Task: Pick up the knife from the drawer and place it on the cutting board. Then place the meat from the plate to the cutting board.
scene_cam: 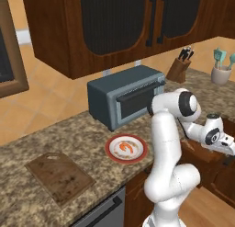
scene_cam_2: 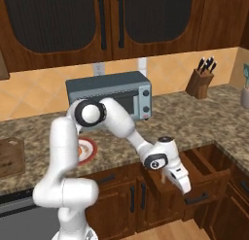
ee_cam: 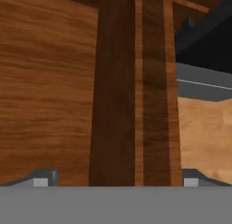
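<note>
The drawer (scene_cam_2: 210,177) stands pulled out below the counter, its lighter inside partly showing; the knife is hidden. My gripper (scene_cam_2: 186,187) hangs over the drawer's front edge, pointing down; it also shows at the right edge of the left base view, gripper (scene_cam: 228,147). In the hand view the gripper (ee_cam: 115,181) is open, fingertips (ee_cam: 41,179) wide apart over the drawer's dark wood front (ee_cam: 118,91). The plate (scene_cam: 111,153) carries the meat (scene_cam: 126,148). The cutting board (scene_cam: 59,176) lies to its left.
A grey toaster oven (scene_cam: 126,96) stands behind the plate. A knife block (scene_cam: 181,66) and a utensil cup (scene_cam: 221,72) sit at the back right. Upper cabinets (scene_cam: 114,24) hang over the counter. Base cabinet doors (scene_cam_2: 121,197) stand left of the drawer.
</note>
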